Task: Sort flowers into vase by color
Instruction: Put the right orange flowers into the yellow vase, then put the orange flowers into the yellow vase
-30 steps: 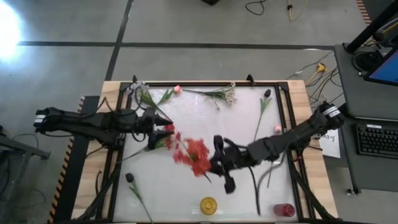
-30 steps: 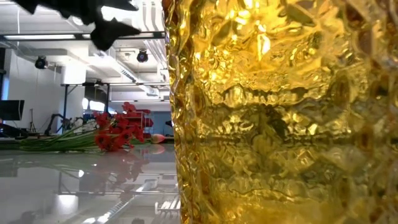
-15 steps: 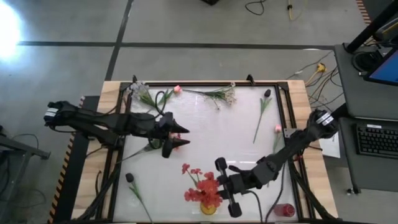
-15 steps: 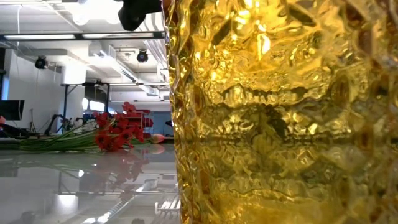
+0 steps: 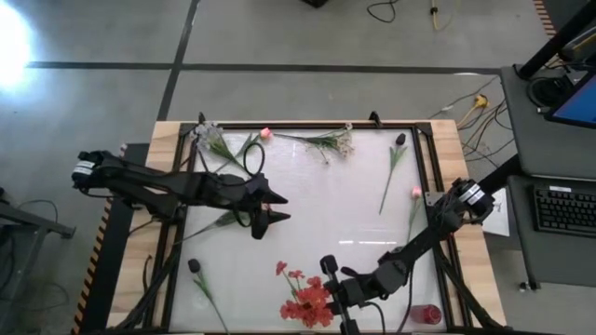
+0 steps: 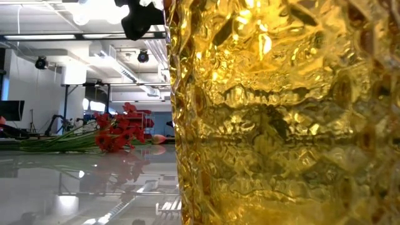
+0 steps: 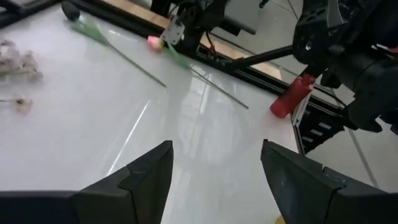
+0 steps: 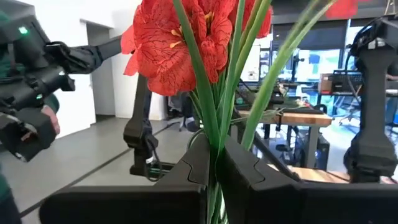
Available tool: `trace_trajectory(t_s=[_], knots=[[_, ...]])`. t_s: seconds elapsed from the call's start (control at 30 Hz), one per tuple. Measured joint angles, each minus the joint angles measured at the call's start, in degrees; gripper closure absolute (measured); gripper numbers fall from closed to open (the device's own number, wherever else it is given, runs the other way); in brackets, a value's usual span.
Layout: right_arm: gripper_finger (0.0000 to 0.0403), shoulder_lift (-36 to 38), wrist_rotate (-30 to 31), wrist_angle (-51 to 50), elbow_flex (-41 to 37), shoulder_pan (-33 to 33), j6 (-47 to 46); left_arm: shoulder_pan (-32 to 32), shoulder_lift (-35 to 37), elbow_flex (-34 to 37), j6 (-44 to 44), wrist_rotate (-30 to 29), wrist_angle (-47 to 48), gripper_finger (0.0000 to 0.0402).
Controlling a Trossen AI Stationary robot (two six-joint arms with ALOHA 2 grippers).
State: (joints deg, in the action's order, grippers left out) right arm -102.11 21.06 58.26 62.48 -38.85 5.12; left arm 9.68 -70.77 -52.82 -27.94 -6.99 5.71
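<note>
Right gripper (image 5: 328, 288) clamped on red flower stems (image 8: 219, 124), blossoms (image 5: 310, 302) at table's near edge. Left gripper (image 5: 270, 207) spread wide above mid-table (image 5: 326, 205).

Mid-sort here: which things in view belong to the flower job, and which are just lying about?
Belongs to the job:
- red flowers, clamped in the right gripper at the near edge
- yellow vase
- red vase
- pink flower
- dark bud flower
- white spray
- left gripper, open, mid-table

Lying about:
- keyboard
- floor cables
</note>
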Motion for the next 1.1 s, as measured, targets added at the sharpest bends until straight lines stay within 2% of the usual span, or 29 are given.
trace_trajectory(t_s=[0.27, 0.37, 0.47, 0.6, 0.73, 0.83, 0.97, 1.1], knots=[[0.0390, 0.40, -0.08, -2.73, 0.00, -0.04, -2.24, 1.54, -0.86, -0.03, -2.14, 0.36, 4.53, 0.0169], [0.0390, 0.37, 0.02, -6.31, -0.02, -0.02, -6.16, 2.41, 0.37, -2.20, -2.56, 0.90, 14.02, 0.0169], [0.0385, 0.37, 0.07, -9.42, -0.02, 0.15, -9.13, 3.29, 1.50, -6.14, -1.06, 0.54, 27.65, 0.0169], [0.0350, 0.37, 2.81, -15.76, 1.49, 0.56, -11.55, 3.45, 1.44, -9.33, -0.38, 0.46, 45.53, 0.0169], [0.0293, 0.42, 3.08, -26.70, 5.80, 1.09, -11.58, 3.45, 1.56, -9.23, -2.93, 0.45, 57.19, 0.0169], [0.0248, 0.87, 3.05, -37.45, 10.31, 1.14, -11.60, 3.45, 1.56, -7.72, -5.39, 0.14, 62.03, 0.0169], [0.0199, 1.74, 3.01, -55.68, 16.95, 0.73, -13.90, 3.45, 1.53, -5.10, -7.66, -1.94, 64.00, 0.0169], [0.0166, 1.94, 2.96, -72.34, 23.92, -0.43, -17.80, 3.37, 1.53, -2.58, -8.18, -2.09, 64.24, 0.0169]])
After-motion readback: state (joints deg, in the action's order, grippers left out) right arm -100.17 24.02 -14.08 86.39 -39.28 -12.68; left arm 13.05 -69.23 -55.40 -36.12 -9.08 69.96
